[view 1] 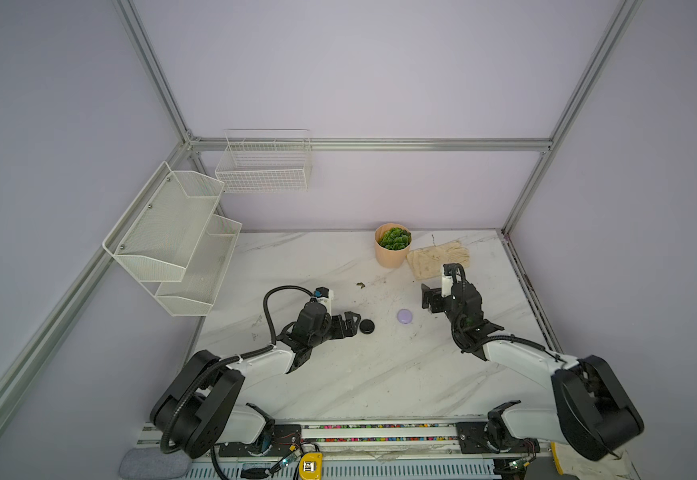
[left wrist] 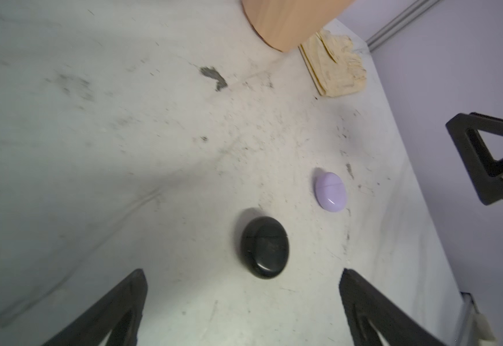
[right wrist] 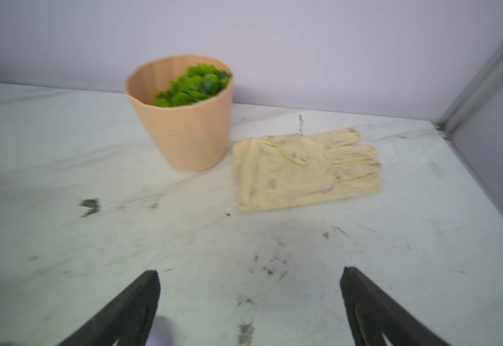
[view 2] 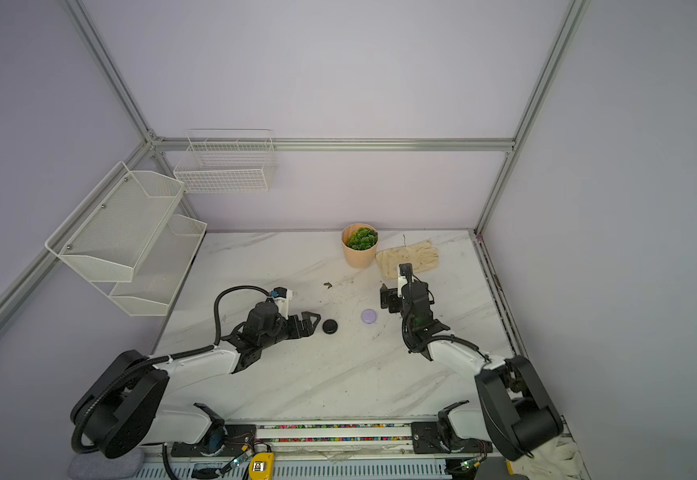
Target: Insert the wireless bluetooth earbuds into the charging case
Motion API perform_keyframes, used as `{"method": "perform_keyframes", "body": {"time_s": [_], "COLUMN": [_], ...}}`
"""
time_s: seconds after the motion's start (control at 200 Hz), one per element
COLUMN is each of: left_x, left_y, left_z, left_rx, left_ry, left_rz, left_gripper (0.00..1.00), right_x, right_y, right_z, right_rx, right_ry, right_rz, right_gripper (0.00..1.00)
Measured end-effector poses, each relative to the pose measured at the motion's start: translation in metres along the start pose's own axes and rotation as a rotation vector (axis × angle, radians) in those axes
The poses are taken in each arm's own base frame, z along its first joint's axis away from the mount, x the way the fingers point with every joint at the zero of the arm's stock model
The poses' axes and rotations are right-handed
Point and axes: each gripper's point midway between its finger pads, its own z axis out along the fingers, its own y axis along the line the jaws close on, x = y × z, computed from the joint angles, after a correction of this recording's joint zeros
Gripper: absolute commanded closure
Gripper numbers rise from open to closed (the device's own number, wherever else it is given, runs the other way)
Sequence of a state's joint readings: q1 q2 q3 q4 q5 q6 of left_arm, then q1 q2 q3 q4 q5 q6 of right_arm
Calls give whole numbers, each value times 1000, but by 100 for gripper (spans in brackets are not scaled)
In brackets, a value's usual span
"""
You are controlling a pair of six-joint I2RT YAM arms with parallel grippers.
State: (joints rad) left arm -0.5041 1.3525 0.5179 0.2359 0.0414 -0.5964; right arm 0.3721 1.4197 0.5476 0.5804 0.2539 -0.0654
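A: Front half of table (view 1: 380, 382), between the two arms: bare marble, wide passage.
B: Middle: black case (view 1: 366, 326) lies just beside the left gripper (view 1: 354, 323), whose jaws are spread. Lilac case (view 1: 405, 316) is near it, with a gap between the cases.
A: Back right: pot (view 1: 391, 249) with glove (view 1: 438, 255) just beside it, crowding the back edge. Right gripper (view 1: 427, 299) is in front of the glove, apart from it.
B: Back left: open marble. Rack (view 1: 172, 237) hangs on the left wall, basket (view 1: 263, 166) on the back wall, both above table level.
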Motion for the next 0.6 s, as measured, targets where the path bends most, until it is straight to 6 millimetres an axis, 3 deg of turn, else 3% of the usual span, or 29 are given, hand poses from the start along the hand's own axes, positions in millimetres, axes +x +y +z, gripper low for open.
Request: {"method": "perform_keyframes", "body": {"time_s": [0.1, 0.205, 0.255, 0.32, 0.39, 0.48, 0.6], "left_x": [-27, -60, -78, -104, -123, -122, -94], "left_y": [57, 114, 121, 115, 119, 151, 194], "left_z": [-8, -36, -49, -61, -63, -53, -42], "left_rx": [-213, -381, -420, -421, -437, -496, -548], "left_ry": [-40, -104, -154, -247, -315, -327, -296], "left_rz": [61, 99, 170, 280, 347, 361, 315], "left_gripper": [2, 0, 0, 1, 3, 2, 0], "right_x": [28, 40, 32, 19, 10, 12, 25], "right_y": [-32, -55, -64, -70, -71, -75, -88], "right_z": [24, 18, 16, 18, 19, 26, 33], "right_rx": [120, 168, 181, 187, 184, 165, 161], "right_ry": [-4, -41, -92, -159, -210, -237, -213], "right_rz": [-33, -19, 2, 22, 37, 63, 92], "right_gripper": [3, 2, 3, 3, 3, 3, 3]}}
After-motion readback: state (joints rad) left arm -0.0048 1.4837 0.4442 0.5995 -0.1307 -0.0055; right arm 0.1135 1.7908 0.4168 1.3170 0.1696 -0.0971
